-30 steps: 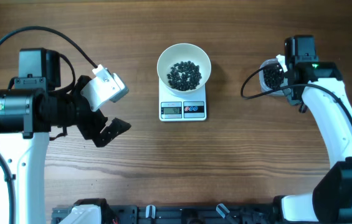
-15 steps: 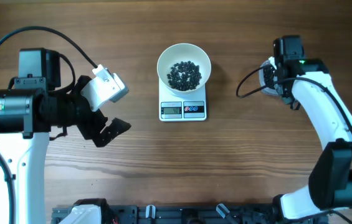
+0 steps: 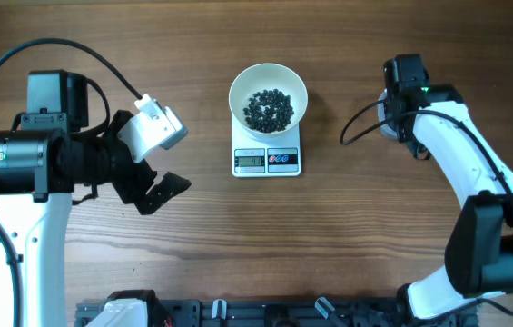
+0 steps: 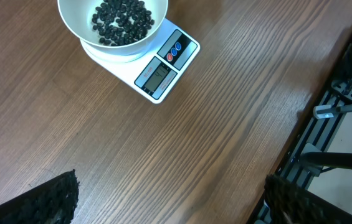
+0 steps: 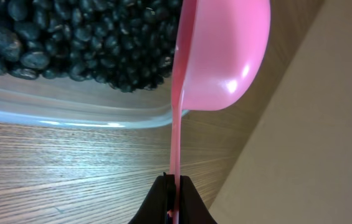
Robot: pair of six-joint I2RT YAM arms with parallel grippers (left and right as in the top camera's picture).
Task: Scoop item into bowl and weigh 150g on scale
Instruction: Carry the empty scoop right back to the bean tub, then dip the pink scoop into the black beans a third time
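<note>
The scoop (image 5: 222, 56) handle is pinched by the right gripper (image 5: 174, 186) at frame bottom, with beans (image 5: 70, 37) in the tub (image 5: 70, 115) seen at upper left above the jaws. More beans are seen in the bowl (image 3: 238, 91) on the scale (image 3: 267, 160), top centre. The left gripper (image 4: 176, 214) is held wide, empty.

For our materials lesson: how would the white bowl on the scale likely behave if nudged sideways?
Smooth, rounded bowl perched on the small scale: it may well slide off. Its loose round beans would probably roll and shift.
</note>
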